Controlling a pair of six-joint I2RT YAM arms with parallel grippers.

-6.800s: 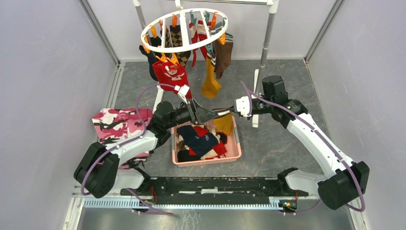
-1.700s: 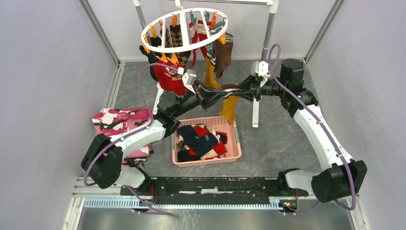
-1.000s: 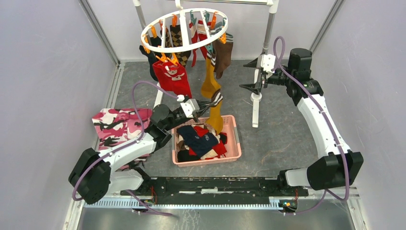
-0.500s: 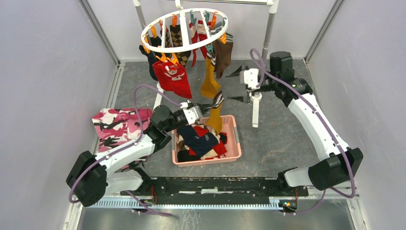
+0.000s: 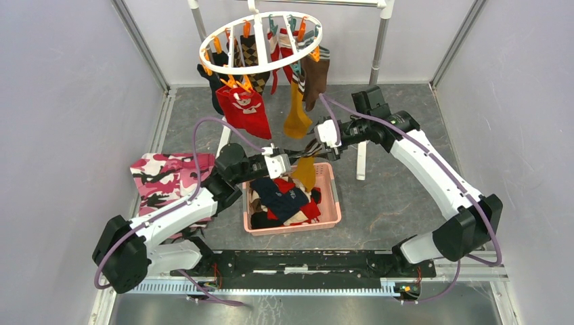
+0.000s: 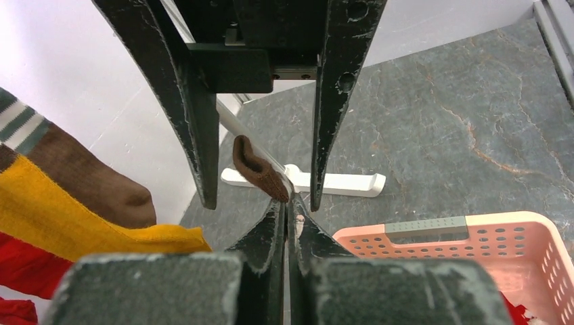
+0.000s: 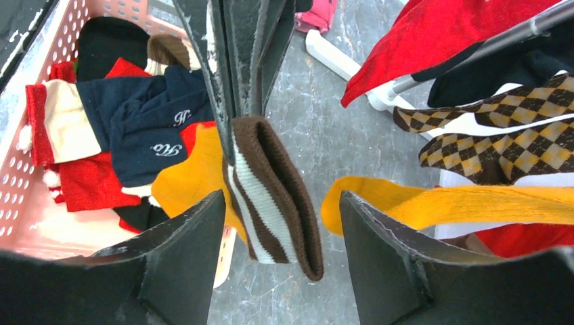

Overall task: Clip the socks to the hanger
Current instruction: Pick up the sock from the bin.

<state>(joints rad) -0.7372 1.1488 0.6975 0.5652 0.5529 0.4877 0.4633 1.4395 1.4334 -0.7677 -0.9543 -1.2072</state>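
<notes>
Bright, even light; soft shadows, blurred near foreground.

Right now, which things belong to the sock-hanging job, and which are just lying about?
Job: hanger, metal rack, held sock, loose socks, pink basket, left pincer, right pincer.
Lying about: camouflage cloth.

this is a robot laboratory cell: plain pale walls (image 5: 61, 101) with metal frame posts (image 5: 142, 46) close in a grey stone-look tabletop (image 5: 399, 203), and the left arm (image 5: 176, 213) and right arm (image 5: 433, 172), with purple cables, stand bolted on a black rail (image 5: 304, 261) at its near edge.
</notes>
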